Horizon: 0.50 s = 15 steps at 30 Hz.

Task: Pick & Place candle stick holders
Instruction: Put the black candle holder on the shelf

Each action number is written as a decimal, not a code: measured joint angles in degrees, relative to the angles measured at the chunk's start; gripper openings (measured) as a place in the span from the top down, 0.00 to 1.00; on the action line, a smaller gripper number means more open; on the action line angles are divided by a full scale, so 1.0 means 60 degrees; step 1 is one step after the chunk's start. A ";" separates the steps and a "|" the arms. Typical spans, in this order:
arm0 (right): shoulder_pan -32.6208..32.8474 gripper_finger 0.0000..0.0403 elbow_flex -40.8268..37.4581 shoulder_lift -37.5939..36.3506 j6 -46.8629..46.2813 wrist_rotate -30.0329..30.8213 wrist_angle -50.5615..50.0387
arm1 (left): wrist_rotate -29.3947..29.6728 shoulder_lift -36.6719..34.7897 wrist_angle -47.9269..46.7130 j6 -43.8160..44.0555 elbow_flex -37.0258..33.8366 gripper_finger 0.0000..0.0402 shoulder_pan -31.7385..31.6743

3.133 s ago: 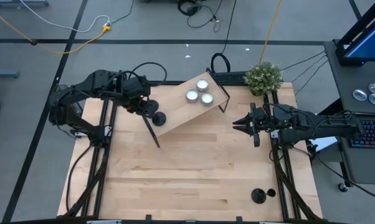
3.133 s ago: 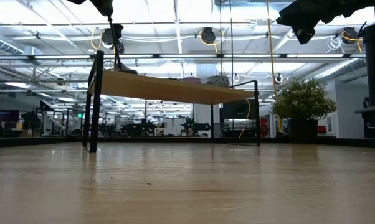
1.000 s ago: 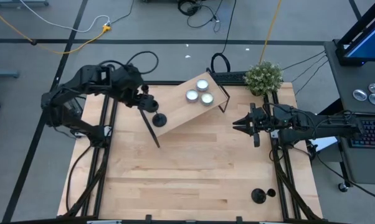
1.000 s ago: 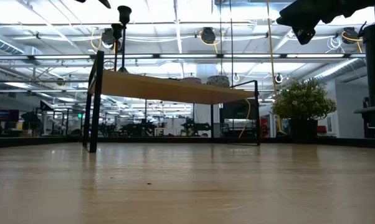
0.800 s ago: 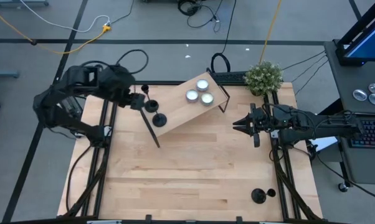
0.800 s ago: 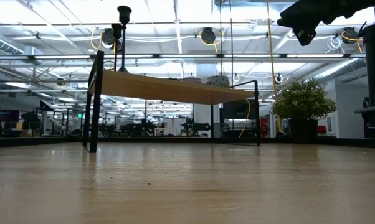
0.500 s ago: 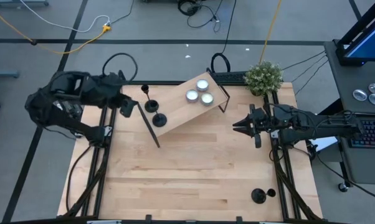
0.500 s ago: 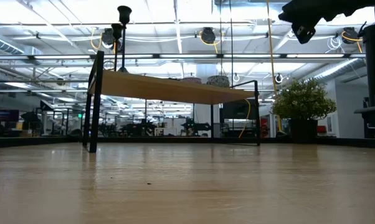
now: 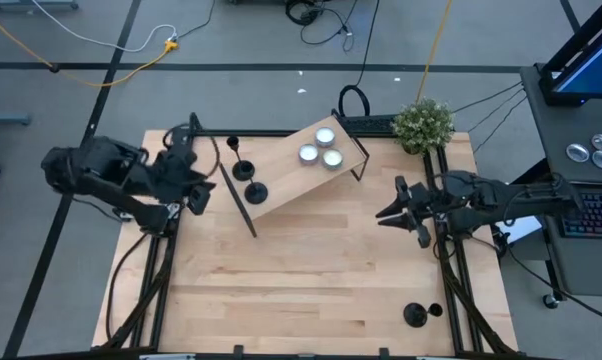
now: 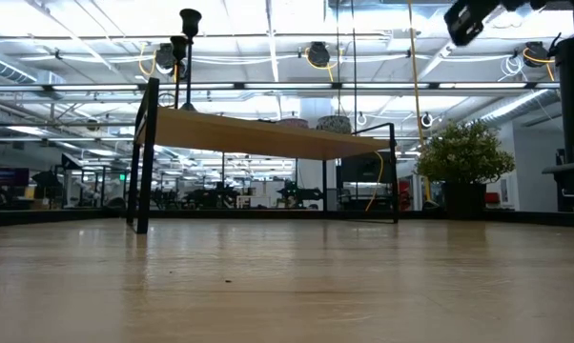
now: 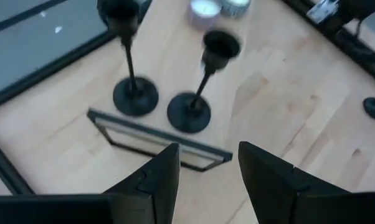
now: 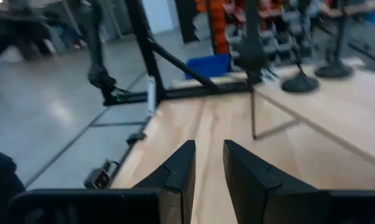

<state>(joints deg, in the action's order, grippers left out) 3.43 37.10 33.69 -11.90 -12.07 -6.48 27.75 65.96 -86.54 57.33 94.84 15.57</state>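
**Two candle holders on the raised shelf, a third still down on the bench**

Two black candle holders stand upright side by side on the left end of a small raised wooden shelf [image 9: 293, 168] with thin black legs, at the far middle of the bench [image 9: 311, 290]. The first candle holder [image 9: 253, 190] stands nearer the shelf's front edge, and the second candle holder [image 9: 239, 166] stands just behind it, their round bases close together but apart. In the left wrist view both show plainly, each with a disc base, a thin stem and a small cup on top. Three small silvery candles [image 9: 319, 148] sit clustered on the shelf's other end.

The left claw [image 9: 199, 186] hangs off the shelf's left end, near the bench's left rail, aimed towards the two holders. Its fingers [image 11: 162, 177] stand apart with a clear gap, and nothing is between them.

A third candle holder [image 9: 415, 315] rests on the bench near the front right corner, well apart from the shelf; the small dark shape right beside its base is its own cup, on top of its stem.

The right claw [image 9: 391, 212] hovers over the bench's right side, in front of a small potted plant [image 9: 423, 124] at the far right corner. Its fingers [image 12: 178, 171] are close together with a narrow gap, holding nothing.
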 joint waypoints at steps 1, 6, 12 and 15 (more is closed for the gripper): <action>0.0156 0.82 0.0035 0.0037 0.0110 0.0015 0.0140 | 0.0062 -0.0107 0.0048 0.0294 -0.0325 0.58 0.0186; 0.0939 0.82 0.0927 0.0445 0.0355 0.0499 -0.0338 | 0.0451 -0.0863 0.1265 0.1207 -0.1879 0.58 0.1093; 0.2138 0.82 0.3108 0.1518 0.0180 0.1486 -0.4220 | 0.1341 -0.1689 0.2777 0.1182 -0.3487 0.58 0.2102; 0.2754 0.82 0.4249 0.2251 -0.0421 0.1691 -0.5903 | 0.1604 -0.1952 0.3124 0.1200 -0.4124 0.58 0.2515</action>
<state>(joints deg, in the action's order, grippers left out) 19.95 62.59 47.20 -14.42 -1.92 -41.89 37.38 54.25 -67.79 64.53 70.09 30.66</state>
